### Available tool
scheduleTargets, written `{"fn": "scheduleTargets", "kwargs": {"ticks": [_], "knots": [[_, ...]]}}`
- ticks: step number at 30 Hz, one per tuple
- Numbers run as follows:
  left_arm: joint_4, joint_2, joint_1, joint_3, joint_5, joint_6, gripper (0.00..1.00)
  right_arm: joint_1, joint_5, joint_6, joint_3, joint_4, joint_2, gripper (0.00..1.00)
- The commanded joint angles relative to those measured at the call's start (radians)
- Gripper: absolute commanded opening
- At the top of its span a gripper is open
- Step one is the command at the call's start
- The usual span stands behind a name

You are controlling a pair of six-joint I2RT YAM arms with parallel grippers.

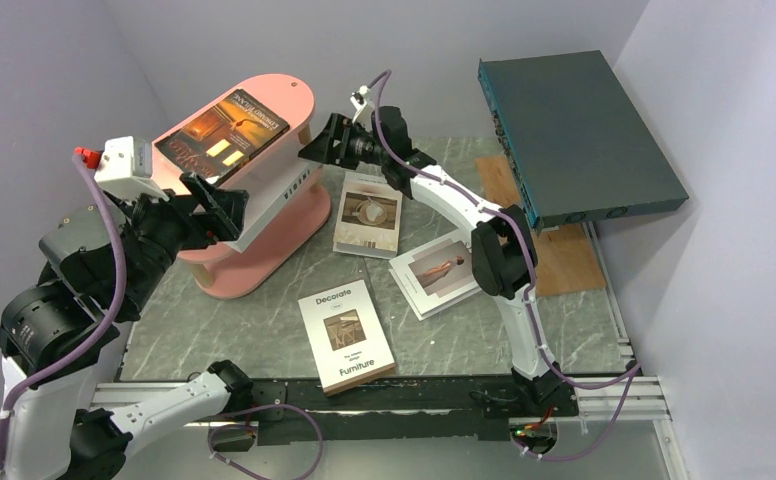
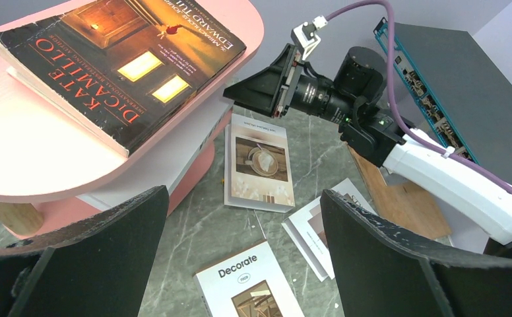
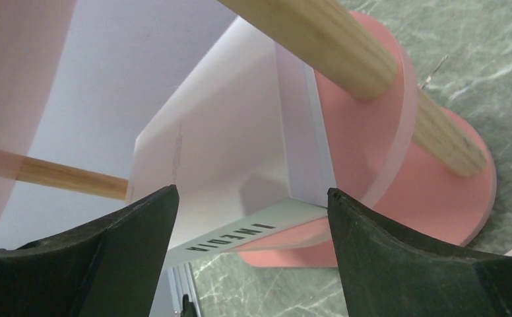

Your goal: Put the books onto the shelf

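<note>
The salmon-pink shelf (image 1: 294, 95) stands at the back left. A dark orange-brown book (image 1: 226, 135) lies flat on its top tier. A white book (image 3: 240, 165) rests on the middle tier, its spine (image 1: 289, 185) facing out. My right gripper (image 1: 324, 140) is open just off that book's end, touching nothing. Three white books lie on the table: one with a cup photo (image 1: 369, 215), one with a figure photo (image 1: 436, 272), and "Decorate Furniture" (image 1: 346, 335). My left gripper (image 1: 214, 205) hangs open and empty by the shelf's near end.
A large dark teal flat box (image 1: 574, 130) leans at the back right over a brown wooden board (image 1: 554, 250). Light wooden posts (image 3: 319, 39) join the shelf's tiers. Walls close in on the left, back and right. A metal rail (image 1: 444, 385) runs along the near edge.
</note>
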State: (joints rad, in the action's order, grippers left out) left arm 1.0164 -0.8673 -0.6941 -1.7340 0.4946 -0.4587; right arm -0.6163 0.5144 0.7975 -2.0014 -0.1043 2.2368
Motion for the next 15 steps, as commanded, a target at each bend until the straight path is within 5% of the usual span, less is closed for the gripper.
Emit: {"fn": "scheduleTargets", "kwargs": {"ticks": [1, 15], "knots": [[-0.005, 0.001, 0.003, -0.010, 0.007, -0.010, 0.92, -0.013, 0.044, 0.024, 0.048, -0.084, -0.073, 0.86], [-0.004, 0.004, 0.002, 0.002, 0.014, -0.014, 0.92, -0.025, -0.002, -0.017, 0.197, -0.083, -0.183, 0.87]]}}
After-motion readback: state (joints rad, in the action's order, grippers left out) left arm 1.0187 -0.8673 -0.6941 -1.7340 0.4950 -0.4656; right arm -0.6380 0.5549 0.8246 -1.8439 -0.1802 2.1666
